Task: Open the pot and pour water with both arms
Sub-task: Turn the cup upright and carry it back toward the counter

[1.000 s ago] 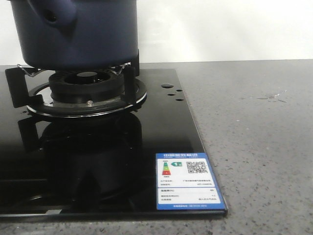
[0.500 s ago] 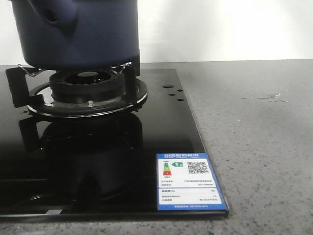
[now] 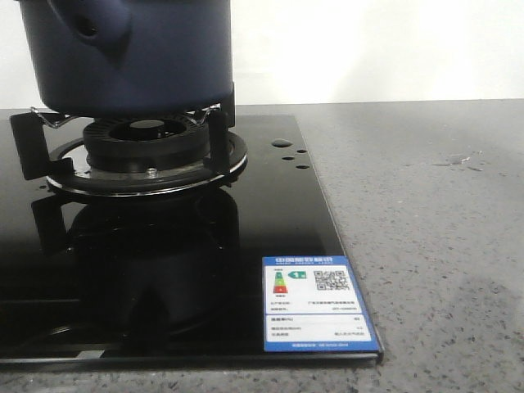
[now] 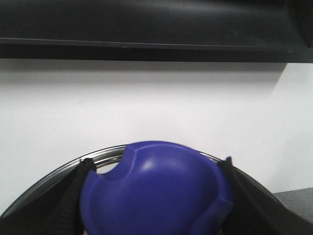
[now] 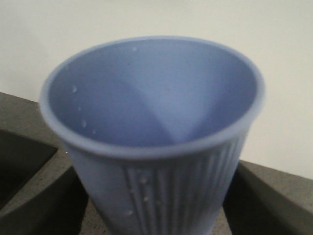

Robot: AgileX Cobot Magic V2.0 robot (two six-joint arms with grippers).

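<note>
The dark navy pot (image 3: 139, 57) stands on the gas burner (image 3: 147, 139) at the far left of the front view, its stubby side handle (image 3: 88, 24) pointing forward; its top is out of frame. No gripper shows in the front view. In the left wrist view my left gripper (image 4: 156, 164) is shut on the blue lid knob (image 4: 156, 196), black fingers (image 4: 68, 200) on both sides, with the lid's steel rim (image 4: 105, 156) behind it. In the right wrist view my right gripper (image 5: 156, 205) is shut on an upright pale blue ribbed cup (image 5: 151, 98) with droplets on it.
The burner sits in a black glass stove top (image 3: 270, 213) with a blue energy label (image 3: 318, 303) at its front right corner. Grey speckled countertop (image 3: 426, 246) lies to the right, with a few water drops (image 3: 458, 161). A white wall stands behind.
</note>
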